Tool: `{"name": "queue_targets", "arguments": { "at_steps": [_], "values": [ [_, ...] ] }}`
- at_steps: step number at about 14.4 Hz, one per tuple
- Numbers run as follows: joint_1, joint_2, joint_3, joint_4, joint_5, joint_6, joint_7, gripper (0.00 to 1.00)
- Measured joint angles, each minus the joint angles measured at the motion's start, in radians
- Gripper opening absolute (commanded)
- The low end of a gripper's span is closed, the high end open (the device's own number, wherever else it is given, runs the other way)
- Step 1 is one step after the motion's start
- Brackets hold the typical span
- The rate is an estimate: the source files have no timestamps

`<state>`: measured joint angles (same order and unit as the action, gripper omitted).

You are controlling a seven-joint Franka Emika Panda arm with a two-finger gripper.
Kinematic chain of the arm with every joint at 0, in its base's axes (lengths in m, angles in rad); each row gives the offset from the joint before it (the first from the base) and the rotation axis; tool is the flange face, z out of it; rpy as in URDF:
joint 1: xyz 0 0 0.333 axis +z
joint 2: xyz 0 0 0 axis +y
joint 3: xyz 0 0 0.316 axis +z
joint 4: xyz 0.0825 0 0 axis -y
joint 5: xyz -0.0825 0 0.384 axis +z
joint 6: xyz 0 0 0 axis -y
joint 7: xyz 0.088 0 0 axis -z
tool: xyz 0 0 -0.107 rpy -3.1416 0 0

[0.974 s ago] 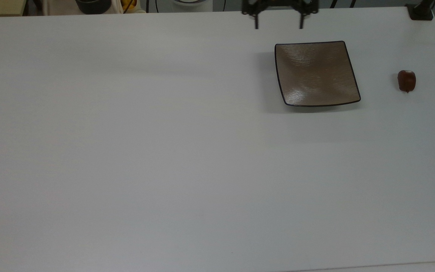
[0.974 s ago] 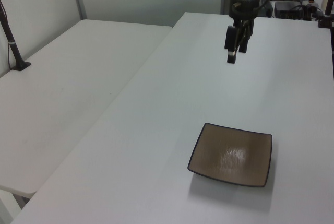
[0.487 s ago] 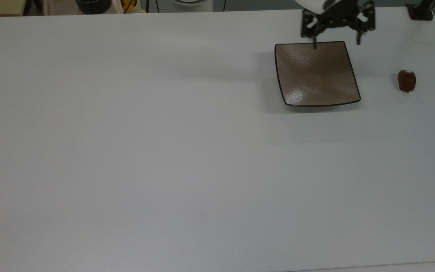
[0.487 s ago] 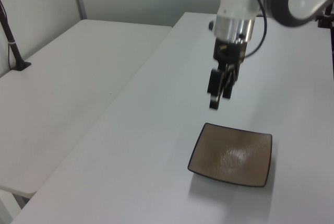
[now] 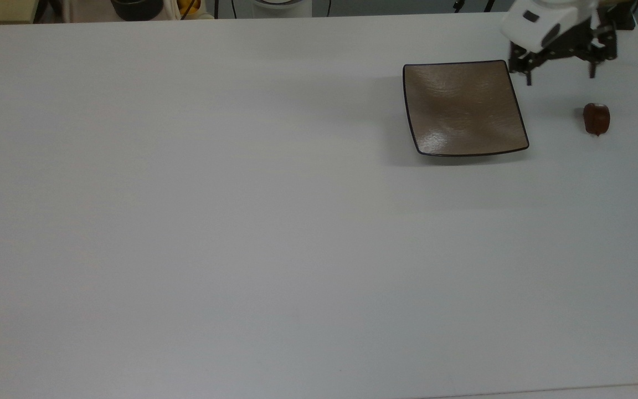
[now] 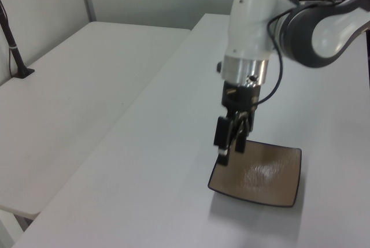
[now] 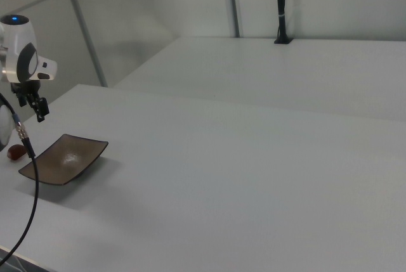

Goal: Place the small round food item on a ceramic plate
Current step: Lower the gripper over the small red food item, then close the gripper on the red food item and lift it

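Observation:
The small round food item (image 5: 596, 118) is a glossy dark reddish-brown lump lying on the white table, to the top view's right of the plate; I also see this food item (image 7: 16, 151) just left of the plate in the right view. The ceramic plate (image 5: 463, 105) is square, brown-taupe with a dark rim, and nothing lies on it. My gripper (image 5: 561, 75) hangs open above the table, past the plate's far right corner and slightly up-left of the food item. In the left view the gripper (image 6: 230, 151) overlaps the plate's (image 6: 266, 173) left edge. In the right view the gripper (image 7: 35, 108) hovers above the plate (image 7: 63, 158).
A black clamp base (image 5: 617, 16) sits at the table's far right corner in the top view. A dark bowl (image 5: 136, 8) and other items stand beyond the far edge. A second white table (image 6: 69, 103) adjoins on the left view's left. A black cable (image 7: 28, 183) hangs near the plate.
The open gripper has travelled toward the top view's right, from the far edge left of the plate, across the plate's far edge, to the gap between plate and food item. Both objects stayed put.

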<state>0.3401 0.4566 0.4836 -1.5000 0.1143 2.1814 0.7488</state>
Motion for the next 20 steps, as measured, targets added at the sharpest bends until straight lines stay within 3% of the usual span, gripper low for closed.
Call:
{"name": "queue_targets", "arguments": {
  "at_steps": [3, 7, 9, 11, 15, 17, 20],
  "values": [
    [0.045, 0.101, 0.000, 0.088, -0.013, 0.035, 0.000, 1.00],
    [0.182, 0.246, -0.011, 0.217, -0.101, 0.042, 0.011, 1.00],
    [0.261, 0.279, -0.057, 0.233, -0.134, 0.081, 0.043, 1.00],
    [0.348, 0.310, -0.141, 0.237, -0.144, 0.127, 0.071, 1.00],
    [0.399, 0.356, -0.183, 0.240, -0.170, 0.160, 0.089, 0.99],
    [0.405, 0.393, -0.186, 0.244, -0.193, 0.167, 0.112, 0.60],
    [0.409, 0.434, -0.186, 0.289, -0.242, 0.168, 0.140, 0.27]
  ]
}}
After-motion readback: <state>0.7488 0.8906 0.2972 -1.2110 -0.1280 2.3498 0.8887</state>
